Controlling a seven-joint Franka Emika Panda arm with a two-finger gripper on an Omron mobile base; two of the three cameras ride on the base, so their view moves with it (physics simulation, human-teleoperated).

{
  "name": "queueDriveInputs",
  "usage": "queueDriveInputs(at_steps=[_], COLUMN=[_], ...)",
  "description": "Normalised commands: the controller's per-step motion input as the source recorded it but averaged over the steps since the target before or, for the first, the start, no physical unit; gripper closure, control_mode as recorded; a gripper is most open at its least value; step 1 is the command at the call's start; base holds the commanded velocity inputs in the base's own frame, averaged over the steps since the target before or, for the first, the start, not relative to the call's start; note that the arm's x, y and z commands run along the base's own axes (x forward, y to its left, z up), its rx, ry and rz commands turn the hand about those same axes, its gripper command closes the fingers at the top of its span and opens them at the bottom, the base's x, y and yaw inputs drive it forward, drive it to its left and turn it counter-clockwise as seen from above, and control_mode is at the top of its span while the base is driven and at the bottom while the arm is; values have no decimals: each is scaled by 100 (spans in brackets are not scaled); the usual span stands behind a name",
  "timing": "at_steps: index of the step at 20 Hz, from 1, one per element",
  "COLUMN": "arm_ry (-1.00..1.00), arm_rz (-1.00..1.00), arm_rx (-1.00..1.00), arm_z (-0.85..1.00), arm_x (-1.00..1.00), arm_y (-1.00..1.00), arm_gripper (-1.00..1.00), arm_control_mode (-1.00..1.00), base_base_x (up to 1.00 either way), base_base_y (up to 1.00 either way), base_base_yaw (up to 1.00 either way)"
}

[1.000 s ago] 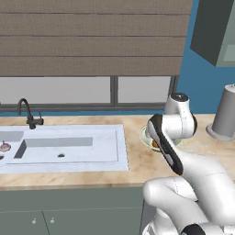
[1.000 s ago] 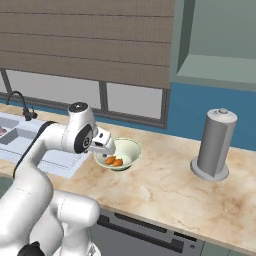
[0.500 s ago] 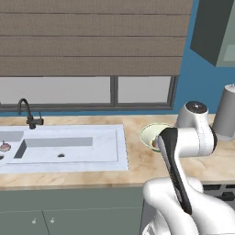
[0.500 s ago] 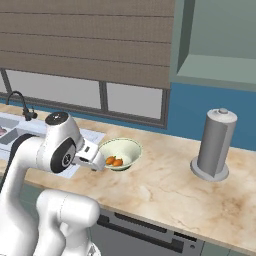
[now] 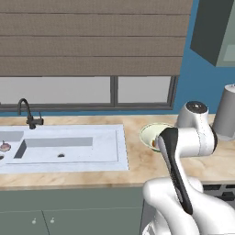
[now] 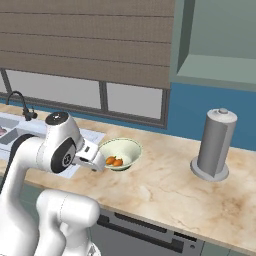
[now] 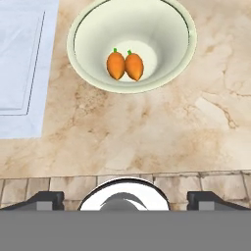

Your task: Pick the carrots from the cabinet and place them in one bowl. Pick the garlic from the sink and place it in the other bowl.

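The end effector [image 7: 125, 196] is hanging released and empty over the desk [image 7: 147, 137] beside the cream-green bowl [image 7: 88, 73], inside which both carrots [image 7: 125, 65] are lying touching each other.

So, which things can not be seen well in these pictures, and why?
- The garlic: left base view, a tiny pinkish blob at the picture's left edge, too small to make out.
- The cream-green bowl: left base view, its right part and contents covered by the robot's arm.
- The cabinet: right base view, cut off by the top and right edges.
- The claw: hand view, fingertips mostly cut off at the bottom.
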Motion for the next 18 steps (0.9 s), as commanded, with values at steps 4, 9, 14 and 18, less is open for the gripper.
queueDriveInputs(at_steps=[4, 9, 14, 18], arm_ry=[0, 0, 0, 0], arm_rz=[0, 0, 0, 0], arm_rx=[0, 0, 0, 0], arm_z=[0, 0, 0, 0], arm_x=[0, 0, 0, 0], arm_y=[0, 0, 0, 0], arm_gripper=[-100, -100, -100, -100], arm_control_mode=[100, 100, 100, 100], base_base_x=[-25, -26, 2, 0], base_base_y=[11, 96, 100, 100], base_base_yaw=[0, 0, -1, -2])
